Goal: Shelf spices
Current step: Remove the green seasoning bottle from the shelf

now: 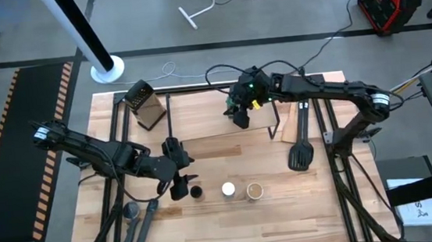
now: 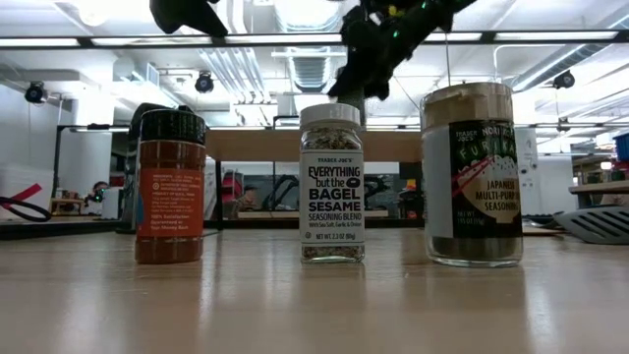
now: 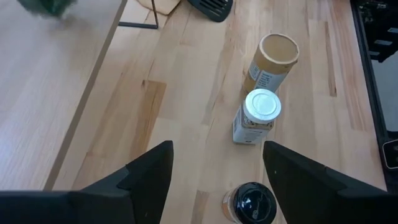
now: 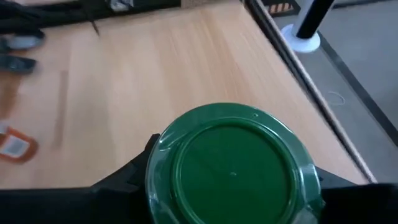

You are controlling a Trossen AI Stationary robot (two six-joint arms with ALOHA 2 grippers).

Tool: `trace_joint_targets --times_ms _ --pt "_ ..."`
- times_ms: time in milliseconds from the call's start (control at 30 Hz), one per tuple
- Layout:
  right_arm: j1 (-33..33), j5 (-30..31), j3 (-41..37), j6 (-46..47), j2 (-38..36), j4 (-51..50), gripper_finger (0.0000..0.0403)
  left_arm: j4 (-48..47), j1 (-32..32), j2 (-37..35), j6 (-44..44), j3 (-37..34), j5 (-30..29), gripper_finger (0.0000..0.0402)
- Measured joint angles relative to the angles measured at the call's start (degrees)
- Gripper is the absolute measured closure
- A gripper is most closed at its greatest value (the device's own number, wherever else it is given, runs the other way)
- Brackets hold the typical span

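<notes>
A: From above: right gripper (image 1: 240,112) over the shelf (image 1: 200,118) at the far side of the tabletop (image 1: 318,214), jaws clamped on the green jar (image 1: 255,103). Probably being carried from there for setting down on the tabletop.

B: And on the left: left gripper (image 1: 179,188) raised beside the black-topped jar (image 1: 196,192), first in a row with the white-topped jar (image 1: 228,189) and tan-topped jar (image 1: 254,190). Grater (image 1: 146,105) standing at the far left corner, spatula (image 1: 300,154) lying to the right.

A: From tabletop height: three jars upright in a line, apart from each other — black-topped (image 2: 170,187), white-topped (image 2: 331,183), tan-topped (image 2: 472,175). Arms only dark shapes overhead.

B: Left wrist: jaws wide, nothing between the fingers (image 3: 152,174), black-topped jar (image 3: 250,203) just off to one side. Looks lined up for the next pick, not yet around it.

A: Right wrist: green lid (image 4: 231,167) filling the space between the jaws, held firmly, pale shelf board (image 4: 155,68) below. Jar apparently not yet set down.
</notes>
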Motion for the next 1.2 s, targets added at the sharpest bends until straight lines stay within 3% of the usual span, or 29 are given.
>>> trace_joint_targets --times_ms 167,333,567,767,967,1200 --pt "4.70 -0.35 0.23 0.47 -4.67 -4.64 0.0225 0.02 -0.01 0.00 0.00 0.00 0.02 0.0160" --pt "14.58 0.24 -1.92 4.97 -9.36 -6.38 0.0225 -0.03 -0.21 0.00 -0.24 -0.06 0.02 0.0161" --pt "32.57 18.03 -8.61 13.40 -13.28 -6.45 0.0225 0.15 -1.04 -0.02 -1.83 -0.60 0.04 0.0166" --pt "44.42 27.82 -18.05 25.89 -15.99 -2.87 0.0225 -0.02 -1.86 -0.02 -2.99 -0.72 0.04 0.0161" --pt "51.63 32.70 -26.39 38.15 -16.44 1.09 0.0225 0.02 -2.25 -0.02 -3.28 -0.79 0.04 0.0166" --pt "56.40 34.24 -33.00 46.35 -14.16 7.90 0.0225 0.01 -2.36 -0.02 -3.92 -0.79 0.05 0.0173"
